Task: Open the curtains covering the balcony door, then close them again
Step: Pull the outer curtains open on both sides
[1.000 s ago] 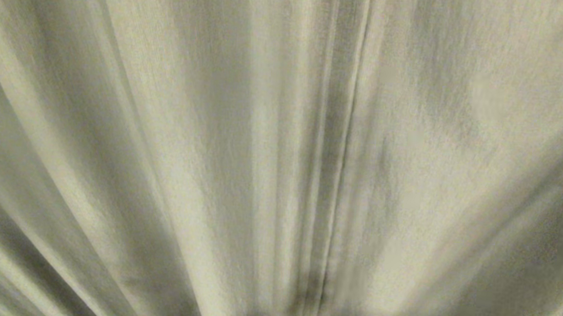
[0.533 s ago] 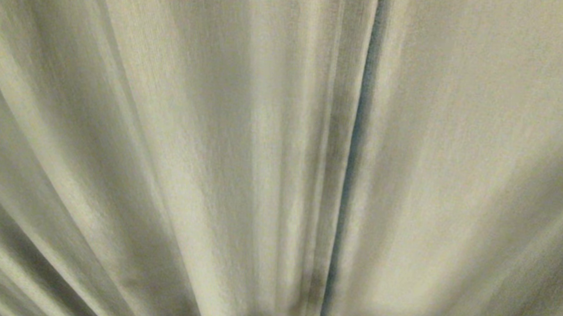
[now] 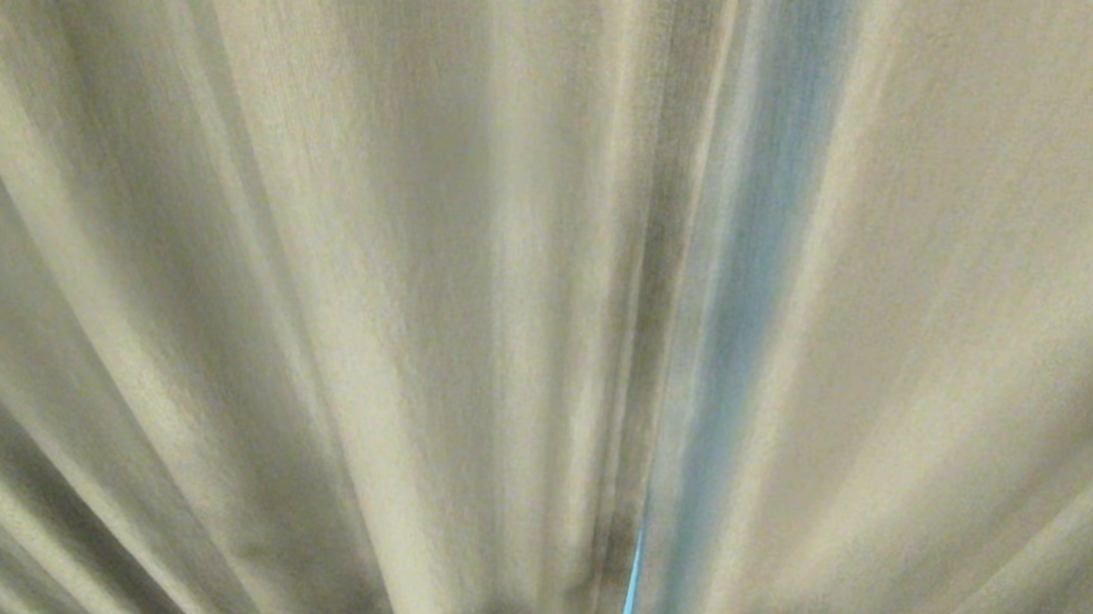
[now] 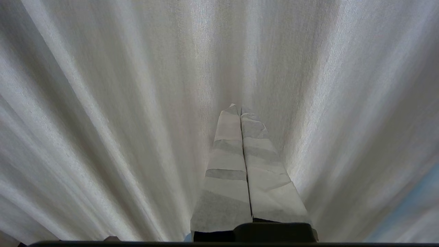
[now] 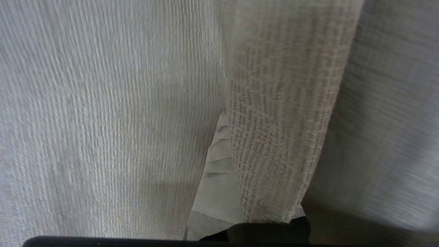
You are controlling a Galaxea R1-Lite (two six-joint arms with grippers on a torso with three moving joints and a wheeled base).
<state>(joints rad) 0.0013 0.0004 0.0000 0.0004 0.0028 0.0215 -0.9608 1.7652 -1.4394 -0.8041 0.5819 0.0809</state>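
The head view is filled by the heavy cream-beige pleated curtains [image 3: 337,313], hanging in vertical folds that fan outward toward the frame edges. Two panels meet at a seam running from 12 o'clock to 6 o'clock, slightly right of centre. Along this seam a pale-blue daylit fold is visible, widest toward 12 o'clock, and the only open gap between the panel edges is a bright sliver at 6 o'clock. The balcony door itself cannot be made out through the gap. Neither arm appears in the head view.

Left wrist view: the left gripper [image 4: 241,111], its two fingers wrapped in pale tape, has the fingers pressed together with no fabric between them. The tips point at the cream-beige fabric [image 4: 120,120] and lie close to a fold; contact cannot be confirmed. A faint blue tint shows at 4 o'clock.

Right wrist view: the right gripper [image 5: 224,118], also tape-wrapped, is partly covered by a coarse-woven beige fold [image 5: 281,130] that drapes over one finger. The visible finger [image 5: 216,185] lies against the fold's edge. The fingers are brought together; whether fabric is clamped between them cannot be determined. Lighter ribbed fabric [image 5: 103,113] fills the area from 7 o'clock to 11 o'clock.
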